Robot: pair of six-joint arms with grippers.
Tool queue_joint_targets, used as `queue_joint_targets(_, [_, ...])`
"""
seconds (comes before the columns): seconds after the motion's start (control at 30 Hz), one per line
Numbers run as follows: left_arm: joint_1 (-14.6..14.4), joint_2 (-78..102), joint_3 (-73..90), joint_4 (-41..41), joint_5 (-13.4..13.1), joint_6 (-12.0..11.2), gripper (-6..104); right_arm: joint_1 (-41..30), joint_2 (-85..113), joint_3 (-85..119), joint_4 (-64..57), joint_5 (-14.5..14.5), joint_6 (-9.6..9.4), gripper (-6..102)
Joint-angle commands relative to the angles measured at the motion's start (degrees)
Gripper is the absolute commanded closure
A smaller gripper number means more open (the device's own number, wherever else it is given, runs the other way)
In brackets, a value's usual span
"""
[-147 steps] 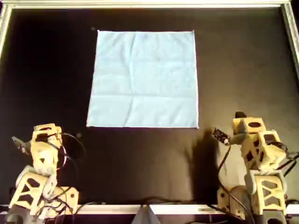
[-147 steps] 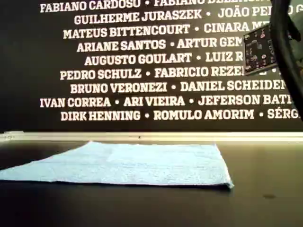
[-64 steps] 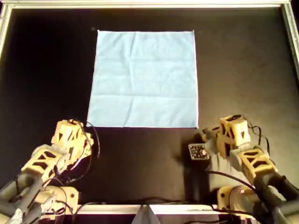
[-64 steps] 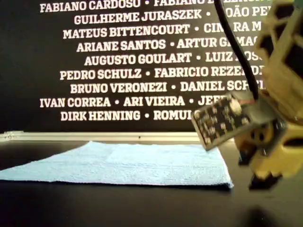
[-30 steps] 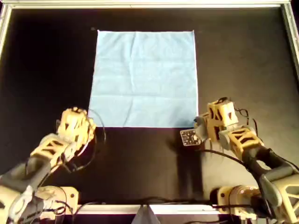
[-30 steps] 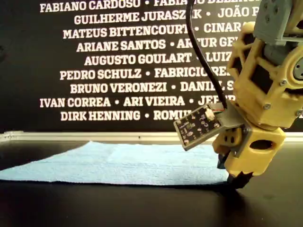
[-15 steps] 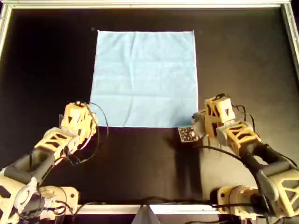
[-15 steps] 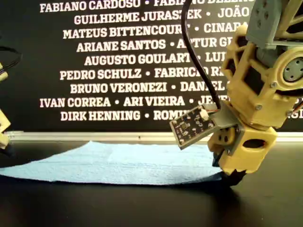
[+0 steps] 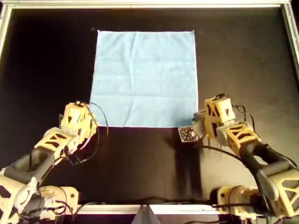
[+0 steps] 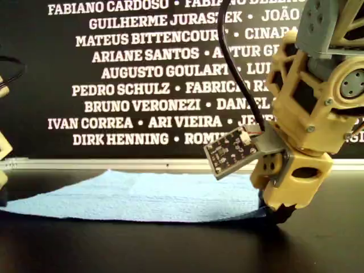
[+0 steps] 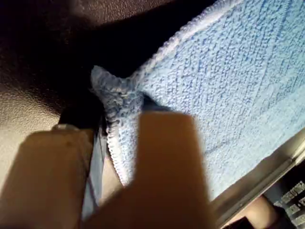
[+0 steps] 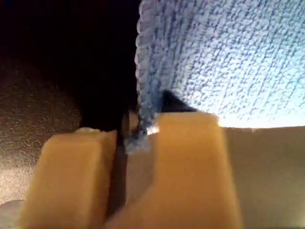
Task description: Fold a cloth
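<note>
While my left claw and right claw each pinch a near corner | cloth stretches away toward the table's far rim | fold goes forward.

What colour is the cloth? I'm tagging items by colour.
Plain light blue cloth, seen best in the overhead view.
</note>
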Motion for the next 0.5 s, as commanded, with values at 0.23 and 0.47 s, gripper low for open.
queue_joint_targets(0.23, [-1.3, 0.6, -0.4, 0.0, 0.5, -0.1, 98, -0.8, -0.6, -4.7, -1.0, -0.4, 0.18, 93])
queue_joint_targets(0.47, [-1.2, 2.4, 0.4, 0.1, -0.5, 0.0, 98, -0.4, 1.5, -1.8, -1.0, -0.4, 0.09, 94])
